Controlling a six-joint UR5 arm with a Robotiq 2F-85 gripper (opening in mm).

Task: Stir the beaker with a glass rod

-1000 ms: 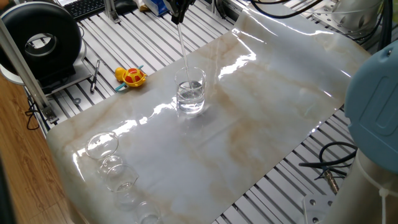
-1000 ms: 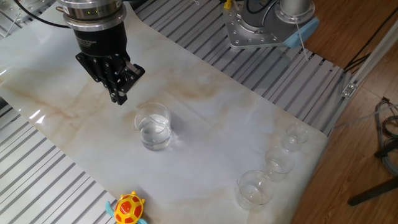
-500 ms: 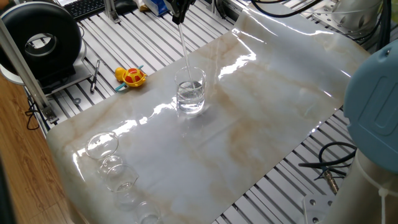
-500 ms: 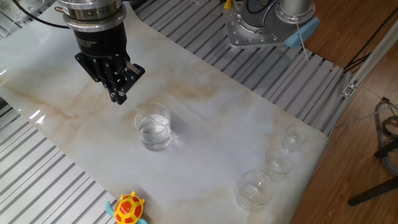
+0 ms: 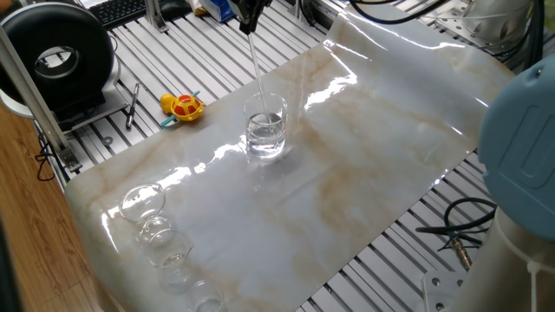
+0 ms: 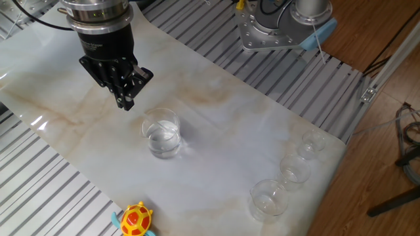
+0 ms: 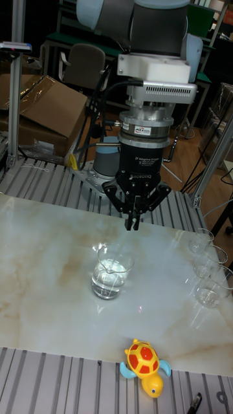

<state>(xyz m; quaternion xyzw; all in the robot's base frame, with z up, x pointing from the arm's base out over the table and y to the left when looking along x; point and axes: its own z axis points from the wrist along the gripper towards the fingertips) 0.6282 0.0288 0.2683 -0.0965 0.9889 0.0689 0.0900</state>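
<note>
Nothing has visibly shifted since a second ago — pincer (image 6: 126, 99), rod and beaker sit as before. The pincer's fingers are pinched on the top of the glass rod (image 5: 257, 74), which slants down into the beaker (image 5: 265, 126) standing mid-worktop (image 5: 364, 173). Its tip appears to sit in the clear liquid. So grasp and insertion look done — letting go of the rod comes next.
</note>
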